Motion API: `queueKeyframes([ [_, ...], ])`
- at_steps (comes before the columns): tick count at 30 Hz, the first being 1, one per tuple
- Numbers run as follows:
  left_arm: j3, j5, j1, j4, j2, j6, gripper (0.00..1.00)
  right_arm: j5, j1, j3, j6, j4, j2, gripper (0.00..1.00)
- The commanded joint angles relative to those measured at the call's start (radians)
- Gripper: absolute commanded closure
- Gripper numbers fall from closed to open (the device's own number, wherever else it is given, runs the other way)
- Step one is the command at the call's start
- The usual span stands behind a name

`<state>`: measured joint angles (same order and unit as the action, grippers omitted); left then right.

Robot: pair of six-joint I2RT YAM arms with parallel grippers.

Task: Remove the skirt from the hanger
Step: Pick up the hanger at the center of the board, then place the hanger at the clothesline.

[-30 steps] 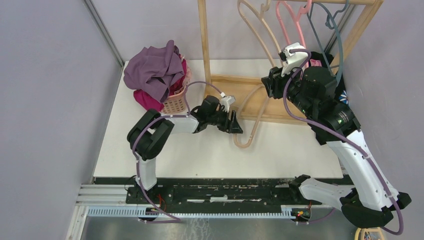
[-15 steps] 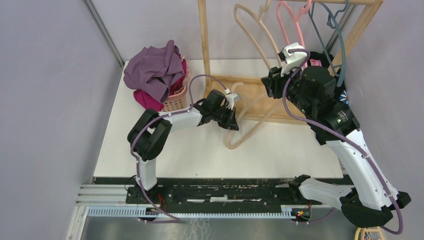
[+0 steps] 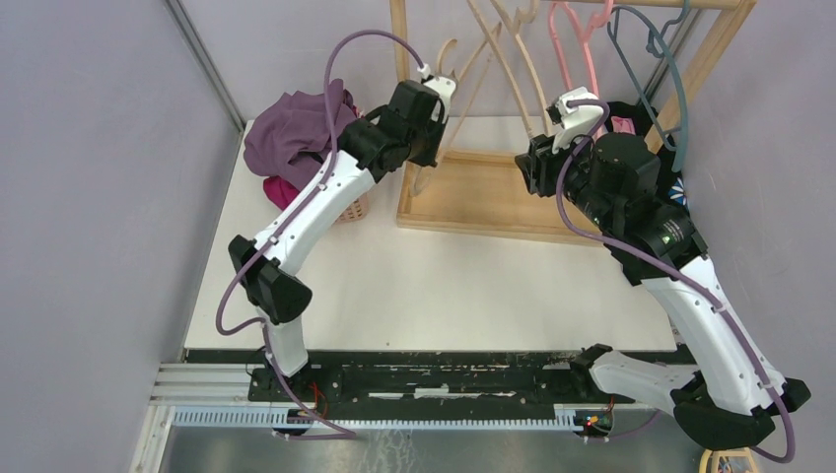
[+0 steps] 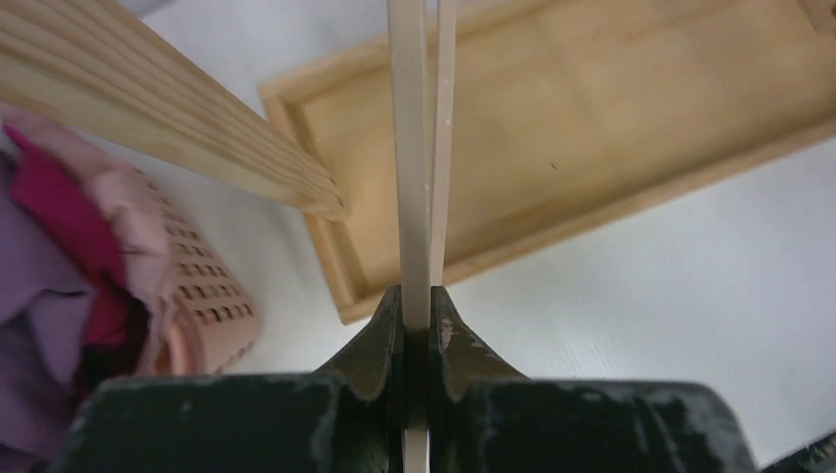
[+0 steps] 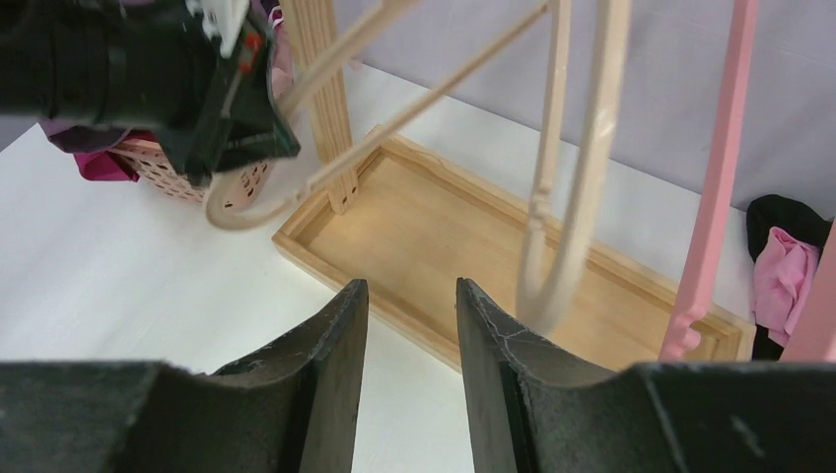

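My left gripper [image 3: 429,148] is raised beside the rack's left post and is shut on the bare beige hanger [image 3: 459,99]. In the left wrist view the hanger's thin arm [image 4: 412,148] runs straight up from between the closed fingers of the gripper [image 4: 416,305]. No cloth hangs on this hanger. A purple garment [image 3: 301,138], apparently the skirt, lies heaped on the pink basket [image 3: 345,207] at the far left. My right gripper [image 3: 537,163] hovers over the rack's tray. It stands open and empty [image 5: 411,296], looking at the left gripper [image 5: 197,89].
The wooden rack has a base tray [image 3: 483,192] and an upright post [image 3: 402,59]. A second beige hanger [image 5: 582,197], a pink one [image 5: 715,197] and a blue-grey one [image 3: 670,89] hang from it. Black and pink cloth [image 5: 784,266] lies at the right.
The left gripper closed on the beige hanger near the table and lifted it up and back toward the rack's left post. The right arm has stayed still.
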<state>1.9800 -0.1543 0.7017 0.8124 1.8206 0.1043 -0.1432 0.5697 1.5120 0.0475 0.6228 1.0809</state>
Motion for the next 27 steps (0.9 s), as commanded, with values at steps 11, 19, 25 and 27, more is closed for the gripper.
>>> queueKeyframes([
  [11,0.396,-0.274,0.001,0.279,0.15,-0.06,0.97,-0.023,0.006,-0.014,-0.019,-0.055,-0.041,0.57],
  [19,0.402,-0.289,0.002,0.261,0.094,-0.056,0.97,-0.018,0.006,-0.022,-0.025,-0.061,-0.034,0.57],
  [25,0.409,-0.314,0.004,0.168,0.038,-0.103,0.97,-0.003,0.006,-0.014,-0.021,-0.069,-0.019,0.57],
  [27,0.432,-0.319,0.003,0.13,0.036,-0.123,0.97,0.002,0.006,-0.009,-0.02,-0.069,-0.014,0.57],
])
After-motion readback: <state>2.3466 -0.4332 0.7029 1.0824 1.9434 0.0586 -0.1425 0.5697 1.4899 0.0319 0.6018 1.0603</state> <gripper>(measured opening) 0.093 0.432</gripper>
